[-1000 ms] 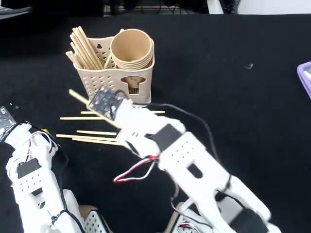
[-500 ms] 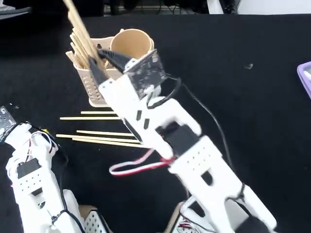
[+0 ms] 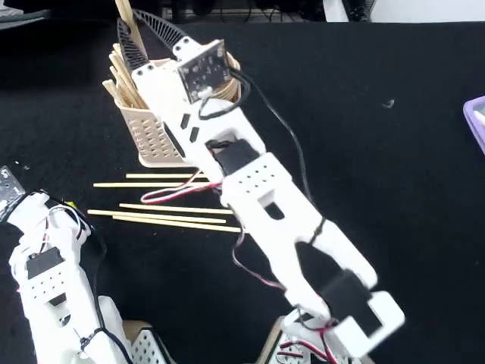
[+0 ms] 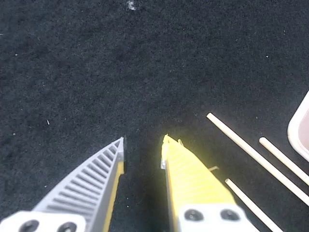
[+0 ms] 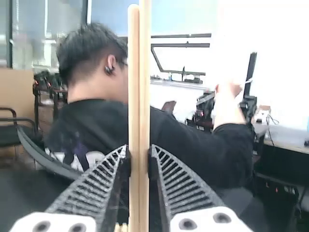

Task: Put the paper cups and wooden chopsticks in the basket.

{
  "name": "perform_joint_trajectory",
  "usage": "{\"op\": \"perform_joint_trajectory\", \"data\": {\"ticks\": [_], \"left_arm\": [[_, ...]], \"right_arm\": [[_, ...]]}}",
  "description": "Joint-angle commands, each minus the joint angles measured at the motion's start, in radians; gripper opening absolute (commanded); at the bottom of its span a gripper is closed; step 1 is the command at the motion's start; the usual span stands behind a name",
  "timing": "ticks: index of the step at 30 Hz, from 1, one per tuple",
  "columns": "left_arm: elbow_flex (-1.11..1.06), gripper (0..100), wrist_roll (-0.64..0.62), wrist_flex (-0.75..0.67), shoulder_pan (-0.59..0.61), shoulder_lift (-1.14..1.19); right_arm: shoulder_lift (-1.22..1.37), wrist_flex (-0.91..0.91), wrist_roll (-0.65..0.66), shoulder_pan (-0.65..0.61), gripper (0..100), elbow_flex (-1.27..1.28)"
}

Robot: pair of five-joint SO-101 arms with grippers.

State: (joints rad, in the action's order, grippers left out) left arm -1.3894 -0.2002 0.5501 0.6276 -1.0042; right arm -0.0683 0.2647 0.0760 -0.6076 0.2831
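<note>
My right gripper point(image 3: 135, 39) hangs above the beige slotted basket point(image 3: 151, 133), shut on a pair of wooden chopsticks point(image 3: 126, 15) that point upward. In the right wrist view the chopsticks point(image 5: 138, 72) stand upright, clamped in the right gripper point(image 5: 138, 153). More chopsticks point(image 3: 125, 80) lean inside the basket. A rim of the stacked paper cups point(image 3: 233, 82) peeks out behind the arm. Several chopsticks point(image 3: 155, 212) lie on the black cloth in front of the basket. My left gripper point(image 4: 143, 144) is open low over the cloth, with loose chopsticks point(image 4: 251, 154) beside it.
The left arm point(image 3: 45, 273) rests at the near left corner. The right arm's body point(image 3: 265, 197) stretches across the table's middle from the near edge. A purple container point(image 3: 476, 117) shows at the right edge. A black cloth point(image 3: 379, 174) covers the table.
The right arm has lifted the chopsticks from the cloth and swung them up over the basket, turning them upright. The left arm has stayed still.
</note>
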Motion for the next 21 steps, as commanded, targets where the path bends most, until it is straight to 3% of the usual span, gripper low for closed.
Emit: {"op": "perform_joint_trajectory", "data": {"ticks": [1, 8, 12, 18, 21], "left_arm": [[0.013, 14, 0.002, -0.020, -0.010, -0.018], [0.013, 14, 0.002, -0.021, -0.010, -0.018], [0.013, 14, 0.002, -0.021, -0.010, -0.018], [0.015, 14, 0.002, -0.021, -0.010, -0.018], [0.015, 14, 0.002, -0.021, -0.010, -0.018]], "right_arm": [[0.027, 0.023, 0.014, 0.025, 1.1, -0.045], [0.041, 0.012, 0.015, 0.009, 1.3, 0.042], [-0.001, -0.158, 0.012, 0.005, 1.5, 0.008], [-0.079, -0.413, -0.021, 0.005, 18.2, -0.051], [-0.139, -0.509, -0.100, 0.005, 20.3, -0.067]]}}
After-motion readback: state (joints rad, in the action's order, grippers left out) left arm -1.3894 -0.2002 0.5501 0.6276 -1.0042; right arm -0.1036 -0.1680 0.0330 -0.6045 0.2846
